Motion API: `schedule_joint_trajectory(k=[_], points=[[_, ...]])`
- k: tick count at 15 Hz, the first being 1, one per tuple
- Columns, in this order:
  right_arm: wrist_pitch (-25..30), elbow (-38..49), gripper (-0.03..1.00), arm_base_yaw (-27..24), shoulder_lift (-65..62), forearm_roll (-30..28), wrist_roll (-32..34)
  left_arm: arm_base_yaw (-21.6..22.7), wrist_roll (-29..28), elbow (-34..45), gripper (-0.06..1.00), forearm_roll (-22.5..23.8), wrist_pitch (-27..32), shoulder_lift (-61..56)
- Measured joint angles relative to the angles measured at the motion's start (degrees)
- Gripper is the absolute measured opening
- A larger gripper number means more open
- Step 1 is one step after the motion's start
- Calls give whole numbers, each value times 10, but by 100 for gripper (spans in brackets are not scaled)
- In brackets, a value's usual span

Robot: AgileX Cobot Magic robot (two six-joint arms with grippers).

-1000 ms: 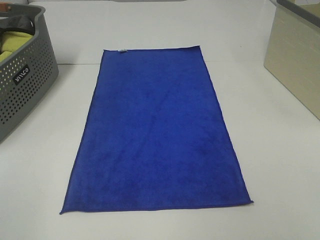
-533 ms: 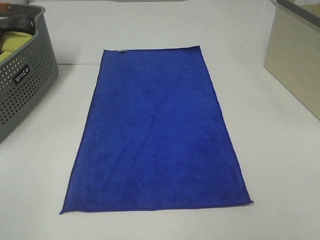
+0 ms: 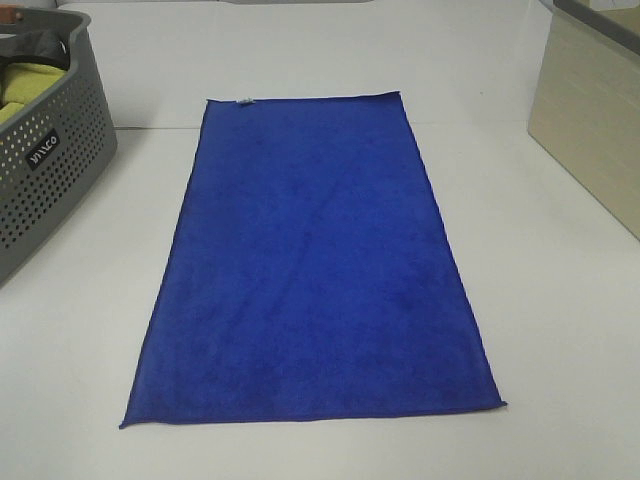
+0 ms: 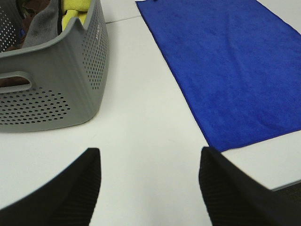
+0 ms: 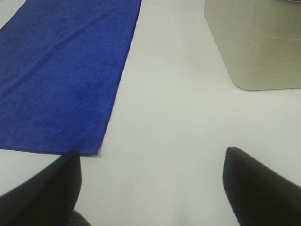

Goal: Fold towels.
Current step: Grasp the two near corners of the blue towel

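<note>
Currently the towel (image 3: 315,270) lies flat and fully spread at the centre of the table (image 3: 560,330), its tag (image 3: 244,100) at the far edge; no fold is made. The left gripper (image 4: 149,160) and the right gripper (image 5: 151,157) hover off its near corners, jaws spread wide, holding nothing. All folding is left to do.

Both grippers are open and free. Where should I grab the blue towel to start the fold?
Pinch the blue towel at its near corners: left gripper on the left corner, right gripper on the right corner, coming in from the near short edge. It lies flat, lengthwise away from the arms, so these look closest.
</note>
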Motion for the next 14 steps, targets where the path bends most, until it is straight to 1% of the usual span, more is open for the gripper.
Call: schedule_joint_trajectory(k=[14], points=[[0,0,78,0,0,0,0,0,0,0,59,-4,0,0]])
